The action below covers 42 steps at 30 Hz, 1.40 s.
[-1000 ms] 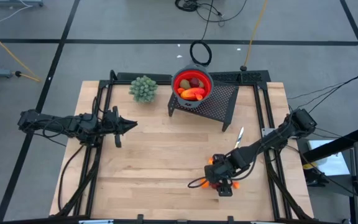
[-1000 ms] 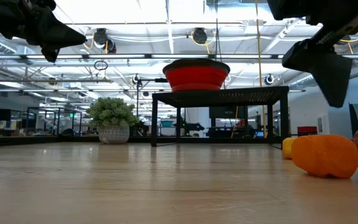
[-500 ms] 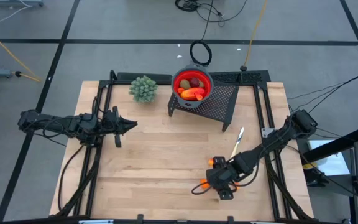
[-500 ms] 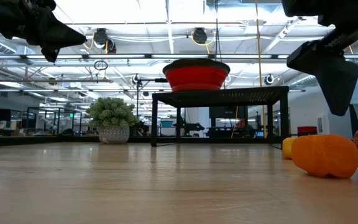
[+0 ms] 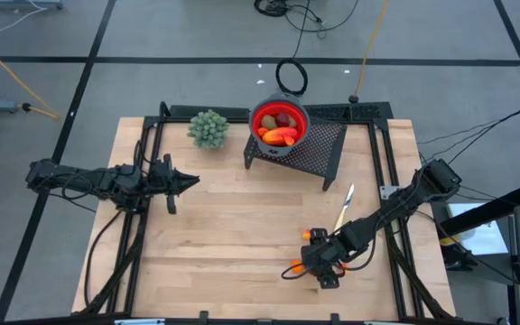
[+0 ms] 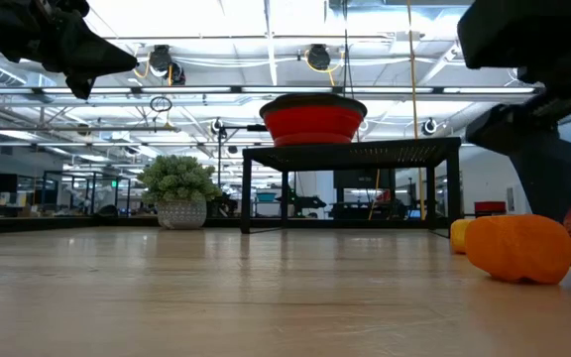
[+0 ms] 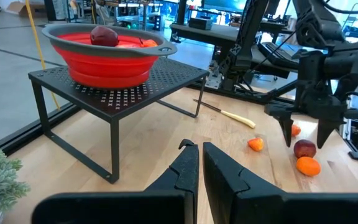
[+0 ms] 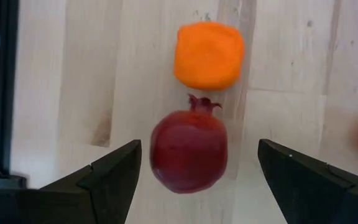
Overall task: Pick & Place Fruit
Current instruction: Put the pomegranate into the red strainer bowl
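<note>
High view: the right gripper hangs low over loose fruit near the table's front; the left gripper waits at the left.

Low view: an orange piece lies on the table.

Left wrist view: its fingers are closed, empty.

Right wrist view: wide-spread fingers straddle a dark-red pomegranate, not touching; an orange piece sits just beyond.

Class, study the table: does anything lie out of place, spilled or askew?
Nothing is spilled or damaged. Loose fruit, a dark-red pomegranate and an orange piece, lie on the wood, not in the red bowl; a pale-handled utensil lies askew nearby.
</note>
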Tool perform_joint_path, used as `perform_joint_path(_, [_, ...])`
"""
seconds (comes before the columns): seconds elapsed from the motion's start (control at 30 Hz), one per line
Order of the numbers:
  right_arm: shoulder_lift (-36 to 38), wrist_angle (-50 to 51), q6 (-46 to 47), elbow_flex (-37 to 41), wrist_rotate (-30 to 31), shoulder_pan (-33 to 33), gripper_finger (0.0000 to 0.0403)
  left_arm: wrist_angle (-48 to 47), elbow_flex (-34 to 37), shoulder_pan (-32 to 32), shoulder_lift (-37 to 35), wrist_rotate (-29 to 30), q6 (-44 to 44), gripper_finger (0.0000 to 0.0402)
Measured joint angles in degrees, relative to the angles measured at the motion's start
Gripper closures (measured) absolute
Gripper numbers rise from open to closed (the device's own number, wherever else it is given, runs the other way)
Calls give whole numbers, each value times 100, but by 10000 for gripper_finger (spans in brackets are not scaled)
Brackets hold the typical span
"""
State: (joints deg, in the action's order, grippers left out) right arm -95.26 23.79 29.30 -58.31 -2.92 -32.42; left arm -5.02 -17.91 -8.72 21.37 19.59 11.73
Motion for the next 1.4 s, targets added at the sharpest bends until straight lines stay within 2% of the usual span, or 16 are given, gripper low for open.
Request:
perform_joint_path(0.67, [-3, -539, -273, 405, 162, 7, 93, 2, 0, 1, 0, 1, 0, 380])
perform_joint_path(1.17, [11, -511, -299, 405, 143, 7, 199, 2, 0, 1, 0, 2, 2, 380])
perform_joint_path(1.4, [586, -326, -297, 357, 139, 88, 218, 9, 0, 1, 0, 2, 2, 380])
